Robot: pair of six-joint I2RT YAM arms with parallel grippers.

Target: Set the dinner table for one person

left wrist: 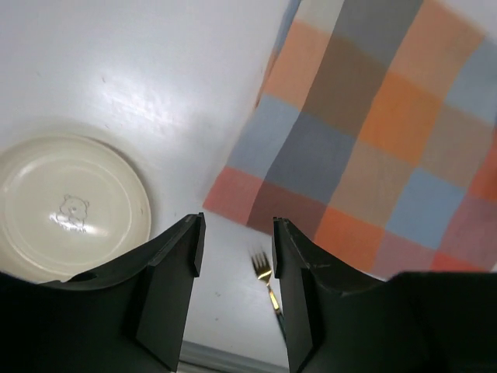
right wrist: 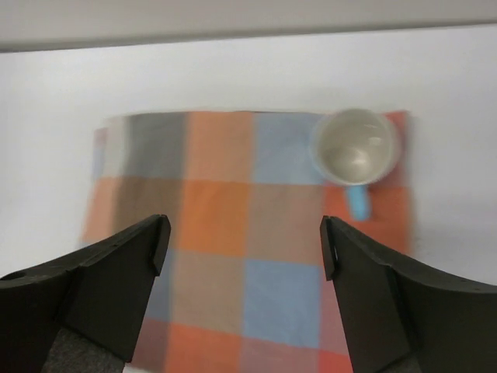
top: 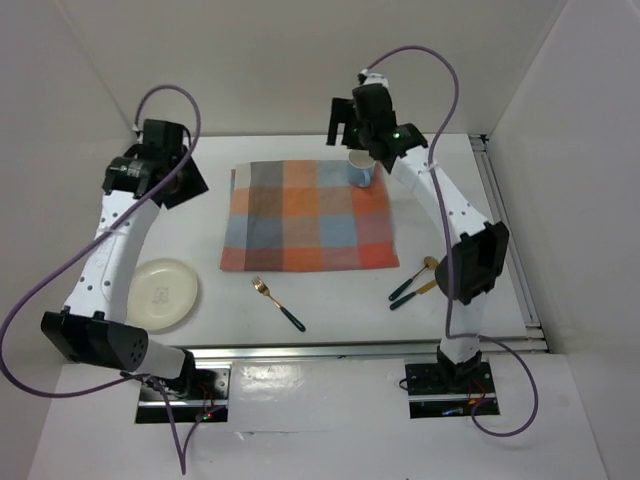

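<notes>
- We see the dinner table (top: 330,300) lying under the checked cloth (top: 305,215) and spreading out white on every side of it, with a silver rail on the near side of the cloth
- The cloth lies flat, in orange, blue and grey squares
- A cup (top: 360,170), blue outside and pale inside, stands upright on the cloth's far right corner
- A cream plate (top: 162,293) sits on the table, off the cloth's near left corner and well apart from it
- A gold fork (top: 277,303) with a dark handle lies just near of the cloth's front edge
- A spoon (top: 429,264) and another gold and dark utensil (top: 405,300) lie off the cloth's near right corner
- The left gripper (left wrist: 238,233) hangs above the table beside the cloth's left edge, its fingers parted by a modest gap, nothing between them
- The right gripper (right wrist: 245,233) hovers over the cloth's far edge, spread wide and empty, the cup outside its right finger
</notes>
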